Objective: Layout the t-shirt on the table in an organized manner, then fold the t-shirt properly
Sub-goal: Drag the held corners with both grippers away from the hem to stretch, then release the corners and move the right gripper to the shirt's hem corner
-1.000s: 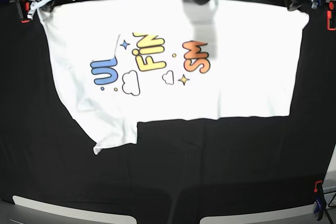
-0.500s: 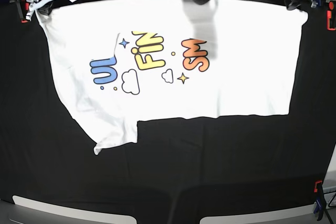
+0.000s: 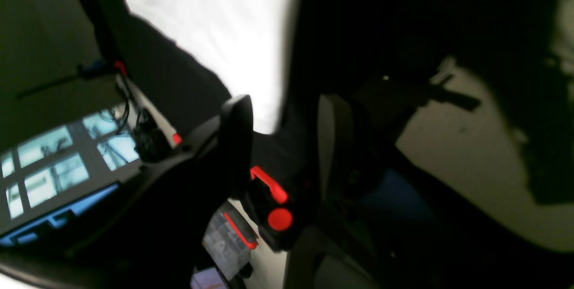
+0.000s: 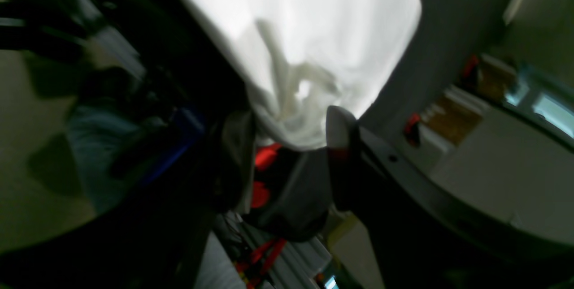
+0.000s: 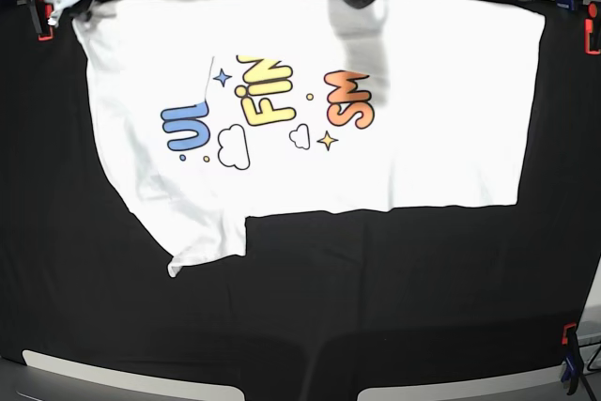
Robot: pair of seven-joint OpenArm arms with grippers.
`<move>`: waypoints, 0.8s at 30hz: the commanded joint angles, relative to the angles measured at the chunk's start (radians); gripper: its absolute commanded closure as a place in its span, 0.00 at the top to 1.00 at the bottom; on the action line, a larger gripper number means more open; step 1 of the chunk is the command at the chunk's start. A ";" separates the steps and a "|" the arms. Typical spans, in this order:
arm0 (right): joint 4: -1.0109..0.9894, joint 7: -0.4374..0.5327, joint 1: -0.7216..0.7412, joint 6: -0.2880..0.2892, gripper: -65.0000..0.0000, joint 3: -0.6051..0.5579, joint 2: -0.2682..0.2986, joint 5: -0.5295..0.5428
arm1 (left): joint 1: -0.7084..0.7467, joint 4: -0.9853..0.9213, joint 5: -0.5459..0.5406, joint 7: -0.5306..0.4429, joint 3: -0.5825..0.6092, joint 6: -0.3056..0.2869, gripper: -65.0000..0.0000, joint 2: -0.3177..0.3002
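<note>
Black table (image 5: 376, 288) under all. Right gripper (image 4: 287, 141) spread, bunched shirt (image 5: 404, 147) corner between fingers (image 4: 338, 123). Left gripper (image 3: 278, 127) spread at shirt's far right corner, nothing pinched. Shirt flat, print up, red clamp (image 5: 592, 37) beside.

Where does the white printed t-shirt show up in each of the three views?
Base: the white printed cotton t-shirt fills the upper middle, spread flat on the black-draped table.
Left wrist: a plain white patch at top centre, above the fingers.
Right wrist: bunched white cloth at top centre, reaching down between the fingers.
Shared landmark: the red clamp.
</note>
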 commanded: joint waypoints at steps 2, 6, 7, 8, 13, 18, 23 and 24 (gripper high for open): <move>0.015 0.001 -0.008 -0.016 0.39 -0.043 0.014 -0.055 | 0.051 0.038 0.034 0.008 -0.003 0.064 0.34 -0.018; 0.020 0.000 -0.006 -0.120 0.39 -0.126 0.014 -0.191 | 0.068 0.077 0.091 0.085 -0.005 0.135 0.34 -0.050; 0.026 -0.004 -0.006 -0.148 0.39 -0.139 0.014 -0.222 | 0.066 0.089 0.094 0.093 -0.005 0.144 0.34 -0.060; 0.034 -0.008 -0.006 -0.171 0.39 -0.147 0.014 -0.250 | 0.062 0.101 0.093 0.098 -0.005 0.152 0.34 -0.067; 0.076 -0.053 0.025 -0.288 0.39 -0.152 0.014 -0.348 | -0.014 0.141 0.082 0.104 -0.005 0.155 0.34 -0.071; 0.080 -0.053 0.142 -0.300 0.39 -0.152 -0.006 -0.311 | -0.168 0.141 -0.076 0.103 -0.005 0.155 0.34 -0.072; 0.080 -0.019 0.291 -0.290 0.39 -0.152 -0.060 -0.184 | -0.362 0.141 -0.248 0.089 -0.005 0.154 0.34 -0.071; 0.080 -0.011 0.323 -0.286 0.39 -0.152 -0.074 -0.159 | -0.403 0.141 -0.284 0.082 -0.005 0.154 0.34 -0.071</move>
